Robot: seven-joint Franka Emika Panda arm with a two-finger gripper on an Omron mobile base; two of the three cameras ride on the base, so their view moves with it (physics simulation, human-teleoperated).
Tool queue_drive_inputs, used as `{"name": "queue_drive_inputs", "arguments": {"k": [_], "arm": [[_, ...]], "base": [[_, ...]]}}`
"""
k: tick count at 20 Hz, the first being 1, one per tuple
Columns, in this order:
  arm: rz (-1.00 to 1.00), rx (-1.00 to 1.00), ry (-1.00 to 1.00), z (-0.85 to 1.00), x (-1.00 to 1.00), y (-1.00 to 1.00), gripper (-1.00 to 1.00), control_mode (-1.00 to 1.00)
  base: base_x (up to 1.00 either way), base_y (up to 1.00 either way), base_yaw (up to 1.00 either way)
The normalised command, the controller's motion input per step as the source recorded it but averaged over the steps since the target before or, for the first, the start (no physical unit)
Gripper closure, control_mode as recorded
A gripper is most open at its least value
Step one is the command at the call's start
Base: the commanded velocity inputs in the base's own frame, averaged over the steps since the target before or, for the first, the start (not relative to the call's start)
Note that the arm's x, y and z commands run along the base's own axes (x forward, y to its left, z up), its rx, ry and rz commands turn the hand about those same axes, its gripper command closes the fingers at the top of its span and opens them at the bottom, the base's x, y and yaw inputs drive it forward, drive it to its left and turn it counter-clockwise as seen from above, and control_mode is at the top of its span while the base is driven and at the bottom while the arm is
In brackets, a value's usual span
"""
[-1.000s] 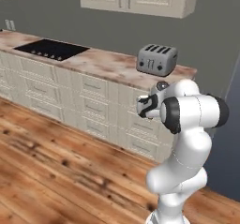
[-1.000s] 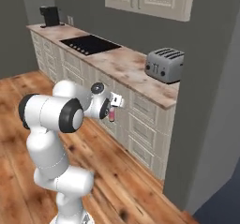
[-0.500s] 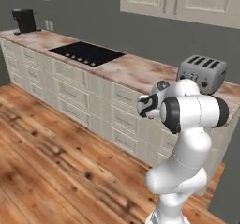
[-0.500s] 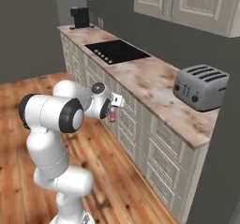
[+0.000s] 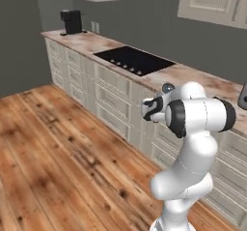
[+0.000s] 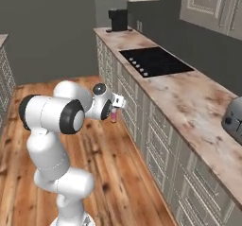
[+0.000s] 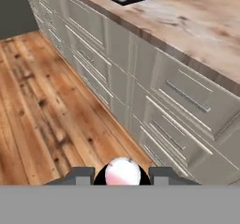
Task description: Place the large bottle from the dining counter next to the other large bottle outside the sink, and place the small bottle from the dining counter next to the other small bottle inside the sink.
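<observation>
The gripper [image 6: 115, 110] is held at mid-height in front of the arm, out over the wooden floor [image 5: 53, 148] and just beside the drawer fronts [image 7: 178, 101] of the cabinet run. Its fingers [image 7: 79, 175] are closed on a small pinkish bottle [image 6: 114, 117], which hangs below the hand in the right base view; in the hand view the bottle's rounded pale-pink end [image 7: 123, 172] sits between the two tips. The marbled surface [image 6: 189, 102] above the drawers carries a black cooktop [image 6: 155, 61], a dark coffee machine [image 6: 118, 20] at its far end, and a grey toaster [image 6: 233, 118] at its near end. Pale wall cabinets [image 5: 212, 3] hang above.
</observation>
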Motion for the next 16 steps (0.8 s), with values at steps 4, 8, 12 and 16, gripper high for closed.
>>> {"name": "queue_drive_inputs", "arguments": {"k": [4, 8, 12, 16], "arm": [[0.0, 0.0, 0.0, 0.0, 0.0, 0.0, 1.0, 1.0], [0.0, 0.0, 0.0, 0.0, 0.0, 0.0, 1.0, 1.0], [0.0, 0.0, 0.0, 0.0, 0.0, 0.0, 1.0, 1.0], [0.0, 0.0, 0.0, 0.0, 0.0, 0.0, 1.0, 1.0]], "base": [[0.83, 0.17, 0.35], [0.89, 0.08, 0.37], [0.91, 0.0, 0.38], [0.91, 0.0, 0.38]]}}
